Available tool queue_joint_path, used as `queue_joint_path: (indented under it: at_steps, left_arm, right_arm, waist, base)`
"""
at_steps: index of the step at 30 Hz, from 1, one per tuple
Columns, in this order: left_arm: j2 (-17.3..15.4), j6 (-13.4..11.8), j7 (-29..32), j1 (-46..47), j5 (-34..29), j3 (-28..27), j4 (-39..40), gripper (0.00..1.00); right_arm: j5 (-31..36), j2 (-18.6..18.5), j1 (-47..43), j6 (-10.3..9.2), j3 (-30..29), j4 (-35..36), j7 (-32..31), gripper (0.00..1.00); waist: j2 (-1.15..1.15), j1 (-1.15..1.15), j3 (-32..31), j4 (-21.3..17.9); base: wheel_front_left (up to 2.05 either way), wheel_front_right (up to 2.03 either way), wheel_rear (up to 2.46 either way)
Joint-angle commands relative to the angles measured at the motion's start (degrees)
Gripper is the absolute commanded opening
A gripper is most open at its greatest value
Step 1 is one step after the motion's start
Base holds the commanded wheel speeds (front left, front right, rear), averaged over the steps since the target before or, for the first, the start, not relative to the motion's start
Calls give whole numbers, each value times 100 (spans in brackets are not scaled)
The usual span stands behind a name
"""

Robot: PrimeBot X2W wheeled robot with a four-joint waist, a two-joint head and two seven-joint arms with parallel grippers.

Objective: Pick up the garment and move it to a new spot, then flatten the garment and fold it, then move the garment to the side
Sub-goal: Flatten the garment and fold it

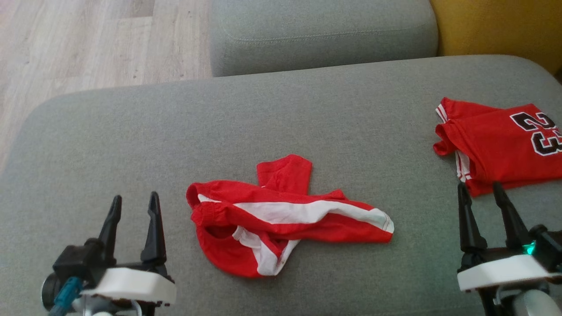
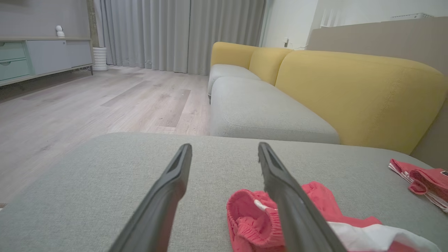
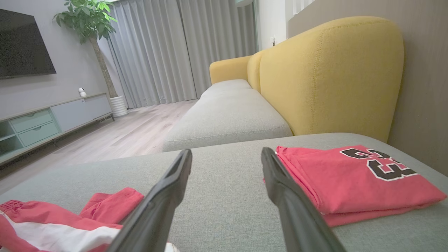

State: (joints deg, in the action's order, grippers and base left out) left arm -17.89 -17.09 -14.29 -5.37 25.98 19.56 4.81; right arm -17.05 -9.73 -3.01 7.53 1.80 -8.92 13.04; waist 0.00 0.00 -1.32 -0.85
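The crumpled red shorts (image 1: 281,219) lie mid-way on the grey cushion (image 1: 307,114), flanked by the left gripper (image 1: 135,196) and right gripper (image 1: 479,185), fingers spread and empty, apparently poised for pickup, apart from the folded jersey (image 1: 500,145).

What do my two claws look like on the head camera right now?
The left claw and right claw each have two long, black, tapering fingers on a black block, backed by a white wrist housing. A teal connector with a cable sits beside the left one's housing. A small green light glows on the right one's block.
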Motion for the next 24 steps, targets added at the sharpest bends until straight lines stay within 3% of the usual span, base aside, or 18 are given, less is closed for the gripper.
queue_joint_path:
  at_steps: [1,15,18,24]
  left_arm:
    - [-22,64,-70,256,-71,-273,117,100]
    - [57,303,30,400,-43,-495,-75,100]
    - [-62,533,703,767,301,-482,-73,100]
    - [-376,743,3073,1800,1375,-522,-392,100]
  right_arm:
    - [52,-90,251,-4,81,225,1,100]
    - [80,-122,268,-4,112,319,-96,100]
    - [-112,-196,342,-4,234,304,-465,100]
    - [-1206,-414,794,-4,665,-97,-2618,100]
  waist:
    - [0,0,-5,15]
    - [0,0,-4,36]
    - [0,0,24,59]
    - [0,0,139,44]
  base:
    - [0,0,0]
    - [0,0,0]
    - [0,0,0]
    - [0,0,0]
